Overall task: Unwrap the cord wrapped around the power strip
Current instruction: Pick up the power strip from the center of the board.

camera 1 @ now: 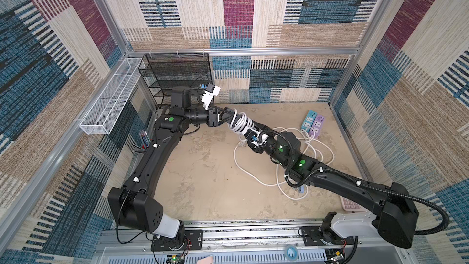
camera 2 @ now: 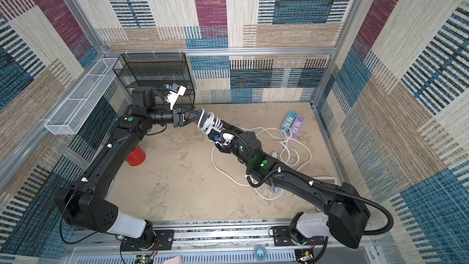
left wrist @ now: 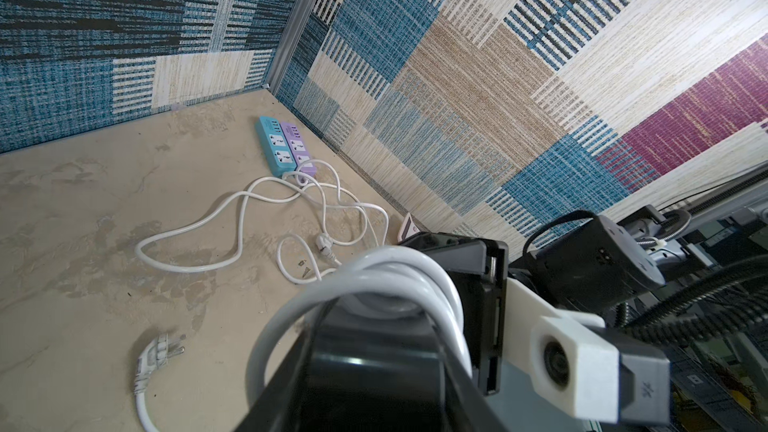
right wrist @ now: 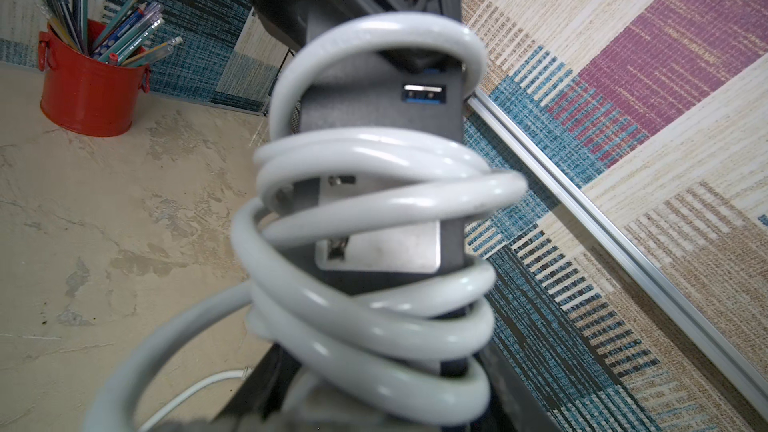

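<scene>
A dark grey power strip point(right wrist: 374, 118) hangs in the air above the table's back middle, held end to end between both arms. Several turns of thick white cord point(camera 1: 239, 123) point(camera 2: 209, 121) point(right wrist: 374, 201) still coil round it. My left gripper point(camera 1: 228, 114) point(camera 2: 199, 116) point(left wrist: 376, 309) is shut on the strip's far end, with the loosest cord loop point(left wrist: 415, 268) circling its fingers. My right gripper point(camera 1: 251, 129) point(camera 2: 220, 126) point(right wrist: 374, 405) is shut on the near end, its jaws mostly hidden behind the coils. From the coils a free length of cord drops to the table.
A blue strip point(camera 1: 308, 121) and a purple strip point(camera 1: 317, 123) lie at the back right, their loose white cords point(camera 1: 253, 171) tangled across the table under my right arm. A plug point(left wrist: 160, 355) lies on the table. Red pen cup point(camera 2: 135, 156), black mesh shelf point(camera 1: 177, 77), white wire basket point(camera 1: 109, 97) stand left.
</scene>
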